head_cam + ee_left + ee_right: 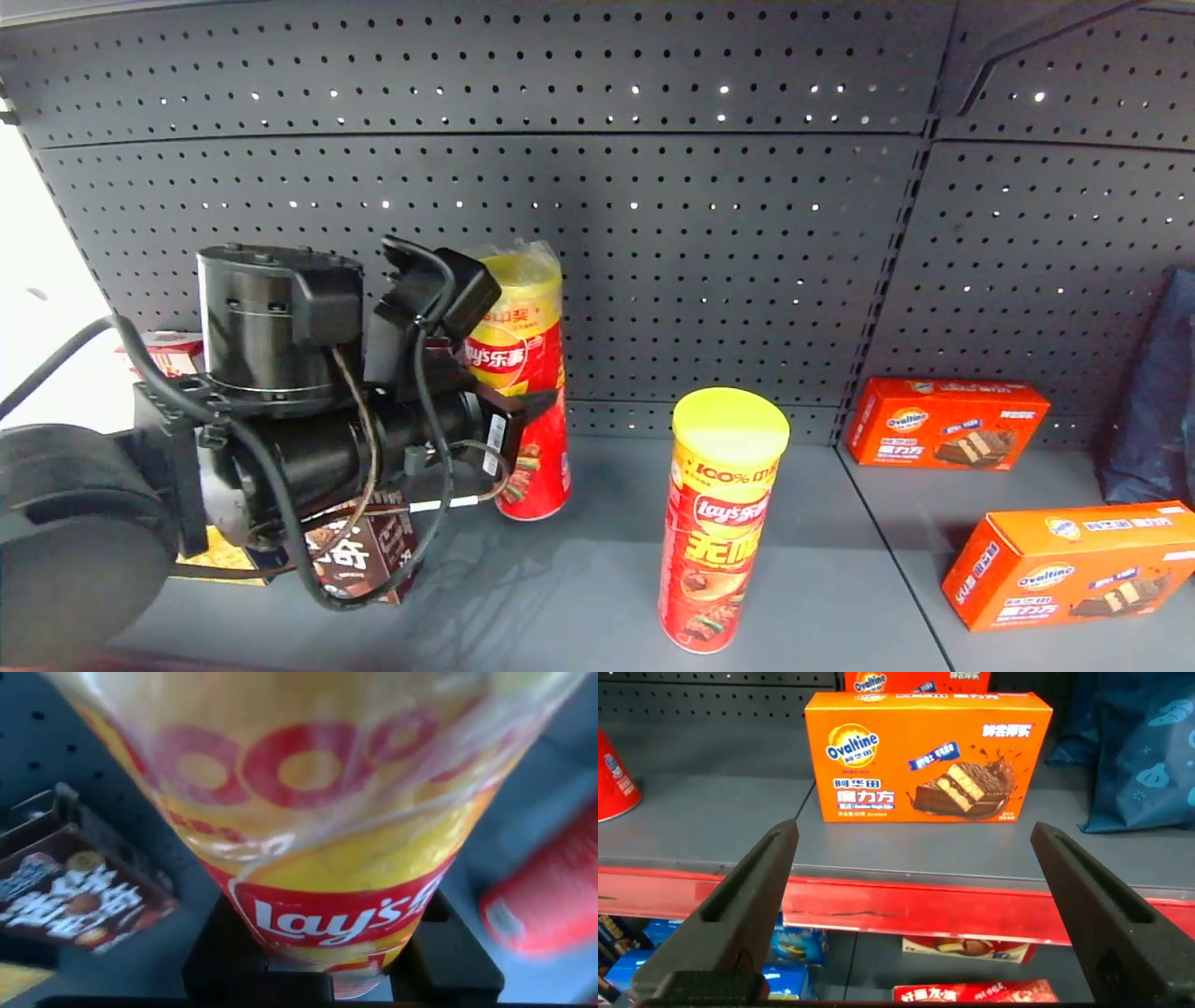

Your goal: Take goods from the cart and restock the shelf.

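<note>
My left gripper (499, 397) is shut on a tall red and yellow chips can (525, 369) with a clear wrap over its yellow lid. The can stands a little tilted near the pegboard back, its base at or just above the grey shelf (579, 597). The left wrist view has the can (346, 859) close up, between the gripper's black fingers (224, 961). A second chips can (721, 523) stands upright in the middle of the shelf, apart from the first. My right gripper (915, 915) is open in front of the shelf edge, facing an orange wafer box (924, 756).
Two orange boxes (943, 422) (1064, 565) lie on the right shelf section, with a dark blue bag (1153, 401) beside them. A brown chocolate box (359, 555) sits under my left arm. The red-edged shelf front (906, 901) has more goods below it.
</note>
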You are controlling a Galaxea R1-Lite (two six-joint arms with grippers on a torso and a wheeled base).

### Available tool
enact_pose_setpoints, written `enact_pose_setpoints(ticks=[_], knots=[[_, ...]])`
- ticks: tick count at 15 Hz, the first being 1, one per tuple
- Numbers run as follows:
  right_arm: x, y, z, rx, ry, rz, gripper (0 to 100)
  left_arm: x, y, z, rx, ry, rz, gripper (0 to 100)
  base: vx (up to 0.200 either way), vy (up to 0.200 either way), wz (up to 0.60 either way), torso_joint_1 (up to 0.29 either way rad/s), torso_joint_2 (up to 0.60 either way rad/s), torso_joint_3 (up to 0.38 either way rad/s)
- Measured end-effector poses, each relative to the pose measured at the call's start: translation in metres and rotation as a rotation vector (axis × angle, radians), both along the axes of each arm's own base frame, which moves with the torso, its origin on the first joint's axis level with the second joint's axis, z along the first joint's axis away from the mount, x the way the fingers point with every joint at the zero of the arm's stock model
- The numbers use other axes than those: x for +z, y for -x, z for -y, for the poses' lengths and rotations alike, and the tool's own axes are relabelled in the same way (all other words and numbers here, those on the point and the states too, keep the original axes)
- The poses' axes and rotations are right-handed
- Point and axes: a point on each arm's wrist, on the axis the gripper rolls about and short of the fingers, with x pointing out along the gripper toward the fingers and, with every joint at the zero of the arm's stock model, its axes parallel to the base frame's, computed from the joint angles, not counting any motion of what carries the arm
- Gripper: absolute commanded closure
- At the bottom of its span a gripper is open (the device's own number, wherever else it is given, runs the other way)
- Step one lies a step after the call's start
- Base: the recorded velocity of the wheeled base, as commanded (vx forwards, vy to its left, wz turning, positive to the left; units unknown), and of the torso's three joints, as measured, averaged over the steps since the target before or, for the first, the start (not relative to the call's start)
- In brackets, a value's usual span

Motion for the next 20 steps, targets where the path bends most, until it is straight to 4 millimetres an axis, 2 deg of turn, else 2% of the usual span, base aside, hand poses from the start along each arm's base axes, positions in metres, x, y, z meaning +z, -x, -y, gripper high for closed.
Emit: enact_pose_setpoints(ticks=[4,8,13,20], knots=[[0.000,0.000,0.000,0.001,0.000,0.001,0,-0.025,-0.006,0.034,0.191,0.062,0.004,100,0.000,0.000,0.00,0.000,0.00,0.000],[0.000,0.000,0.000,0.000,0.000,0.000,0,-0.047,-0.006,0.053,0.178,0.029,-0.037,100,0.000,0.000,0.00,0.000,0.00,0.000],[0.000,0.000,0.000,0.001,0.000,0.001,0,-0.058,-0.017,0.074,0.154,0.045,-0.017,100,0.000,0.000,0.00,0.000,0.00,0.000],[0.000,0.000,0.000,0.000,0.000,0.000,0,-0.064,-0.039,0.091,0.154,0.055,-0.005,100,0.000,0.000,0.00,0.000,0.00,0.000]])
